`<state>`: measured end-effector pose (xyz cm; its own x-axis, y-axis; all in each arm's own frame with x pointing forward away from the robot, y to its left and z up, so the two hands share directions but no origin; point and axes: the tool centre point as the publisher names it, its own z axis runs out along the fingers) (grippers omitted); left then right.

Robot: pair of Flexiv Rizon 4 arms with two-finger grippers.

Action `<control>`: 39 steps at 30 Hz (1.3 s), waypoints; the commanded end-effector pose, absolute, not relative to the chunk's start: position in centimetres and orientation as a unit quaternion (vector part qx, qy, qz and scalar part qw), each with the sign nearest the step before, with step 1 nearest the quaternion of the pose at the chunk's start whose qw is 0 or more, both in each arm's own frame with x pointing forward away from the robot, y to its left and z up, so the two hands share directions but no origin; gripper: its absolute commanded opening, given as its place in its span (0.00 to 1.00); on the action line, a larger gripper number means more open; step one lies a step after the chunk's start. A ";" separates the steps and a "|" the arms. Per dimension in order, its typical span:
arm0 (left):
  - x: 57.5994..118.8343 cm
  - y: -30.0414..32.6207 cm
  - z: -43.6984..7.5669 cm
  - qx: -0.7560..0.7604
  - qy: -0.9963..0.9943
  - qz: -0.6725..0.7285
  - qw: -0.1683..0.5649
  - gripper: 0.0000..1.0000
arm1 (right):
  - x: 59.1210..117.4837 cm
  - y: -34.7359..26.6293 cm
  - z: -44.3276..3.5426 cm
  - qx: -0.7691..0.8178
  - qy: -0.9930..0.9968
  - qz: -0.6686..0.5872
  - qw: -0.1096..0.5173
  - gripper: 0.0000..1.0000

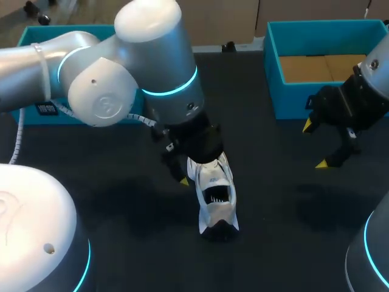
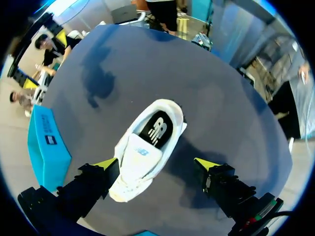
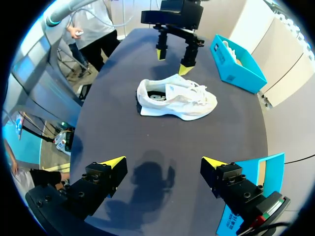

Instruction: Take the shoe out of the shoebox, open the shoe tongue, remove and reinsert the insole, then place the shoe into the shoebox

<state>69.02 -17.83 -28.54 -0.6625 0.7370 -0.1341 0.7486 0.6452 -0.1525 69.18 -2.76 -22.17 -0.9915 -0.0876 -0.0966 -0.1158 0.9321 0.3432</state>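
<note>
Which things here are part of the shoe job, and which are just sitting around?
Job:
- white shoe
- dark insole, still inside it
- open teal box at right
- left gripper, open over the shoe
- right gripper, open

Not clearly in use:
- second teal box at left; cannot tell whether it is a lid or a spare
- black table
</note>
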 end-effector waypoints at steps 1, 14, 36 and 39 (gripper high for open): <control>67.5 -19.3 -28.5 0.307 0.949 -0.038 0.055 1.00 | 69.3 -2.7 -22.3 -0.052 0.982 0.176 0.039 1.00; 65.3 -18.1 -29.2 0.087 0.987 -0.068 0.114 1.00 | 69.3 -2.7 -22.3 -0.052 0.982 0.176 0.039 1.00; 62.2 -21.0 -32.9 -0.009 0.995 -0.060 0.083 1.00 | 69.3 -2.7 -22.3 -0.052 0.982 0.176 0.039 1.00; 62.0 -21.6 -34.1 -0.011 0.995 -0.056 0.079 1.00 | 69.3 -2.7 -22.3 -0.052 0.982 0.176 0.039 1.00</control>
